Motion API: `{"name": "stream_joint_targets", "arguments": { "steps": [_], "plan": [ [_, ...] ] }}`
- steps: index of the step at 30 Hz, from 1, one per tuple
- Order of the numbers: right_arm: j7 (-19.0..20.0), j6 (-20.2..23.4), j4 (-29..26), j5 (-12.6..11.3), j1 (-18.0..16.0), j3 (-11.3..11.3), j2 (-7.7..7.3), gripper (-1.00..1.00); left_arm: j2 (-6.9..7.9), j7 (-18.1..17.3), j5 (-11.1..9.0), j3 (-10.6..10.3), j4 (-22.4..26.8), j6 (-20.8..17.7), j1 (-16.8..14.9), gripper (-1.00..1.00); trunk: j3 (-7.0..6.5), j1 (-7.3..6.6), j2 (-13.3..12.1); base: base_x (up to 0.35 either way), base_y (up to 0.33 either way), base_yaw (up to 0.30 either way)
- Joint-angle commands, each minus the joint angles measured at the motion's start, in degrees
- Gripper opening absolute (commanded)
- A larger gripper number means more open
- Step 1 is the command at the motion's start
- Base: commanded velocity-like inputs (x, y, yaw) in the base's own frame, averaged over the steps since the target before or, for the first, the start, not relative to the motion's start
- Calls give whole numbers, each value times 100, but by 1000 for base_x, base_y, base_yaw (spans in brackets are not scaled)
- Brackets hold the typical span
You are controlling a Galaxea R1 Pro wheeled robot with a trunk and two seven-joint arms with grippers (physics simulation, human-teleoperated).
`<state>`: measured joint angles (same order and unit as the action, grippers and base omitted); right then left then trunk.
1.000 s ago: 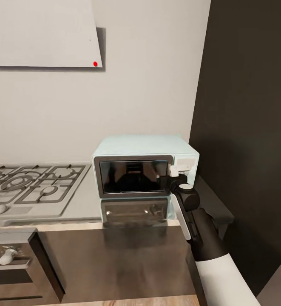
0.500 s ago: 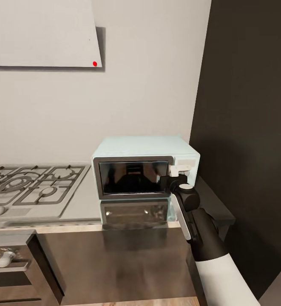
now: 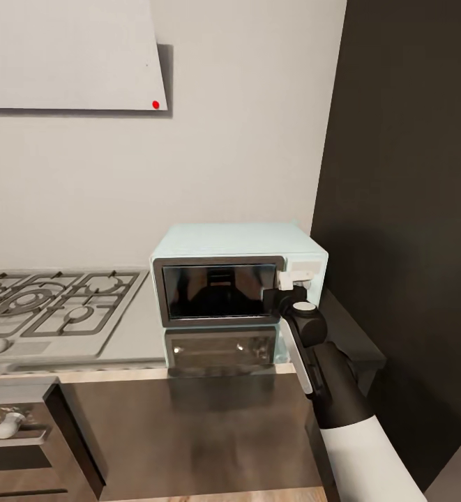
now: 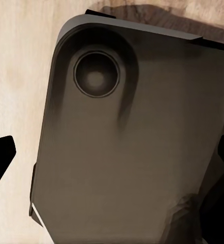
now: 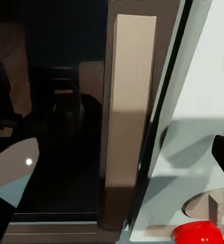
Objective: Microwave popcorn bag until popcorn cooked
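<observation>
Standing on the glossy grey countertop (image 3: pixel 136 335): mint-blue microwave (image 3: pixel 237 240), door nearly shut, against the dark brown cabinet (image 3: pixel 411 174). Steel gas hob (image 3: pixel 56 303) to its left; flat grey hood (image 3: pixel 66 56) above. Right gripper (image 3: pixel 286 287) at the microwave's door edge beside the white knob panel (image 3: pixel 305 268); finger spread cannot be told. Popcorn bag's whereabouts cannot be told.

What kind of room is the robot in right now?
Most likely a kitchen. A steel gas hob is set into a grey countertop, a mint-blue microwave stands beside it, and a flat grey hood hangs above. The right hand is at the microwave's control panel.
</observation>
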<state>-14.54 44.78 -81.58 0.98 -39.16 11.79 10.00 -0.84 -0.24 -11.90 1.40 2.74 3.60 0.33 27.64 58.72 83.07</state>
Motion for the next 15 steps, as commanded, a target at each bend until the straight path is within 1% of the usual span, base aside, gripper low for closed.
{"name": "stream_joint_targets", "arguments": {
  "steps": [1, 10, 15],
  "plan": [
    [-21, 13, 11, -81, -4, 9, 0, -100, -3, -3, -32, 10, 8, 8, 2, 100, 5, 1, 1, 0, 0, 0],
    [-60, 52, 3, -34, -4, 23, 0, -100, -3, -2, -32, 10, 8, 9, 2, 100, 5, 1, 1, 0, 0, 0],
    [-163, 87, 2, -69, -4, 25, 0, -100, -3, -3, -32, 10, 9, 9, 2, 100, 5, 1, 1, 0, 0, 0]
  ]
}}
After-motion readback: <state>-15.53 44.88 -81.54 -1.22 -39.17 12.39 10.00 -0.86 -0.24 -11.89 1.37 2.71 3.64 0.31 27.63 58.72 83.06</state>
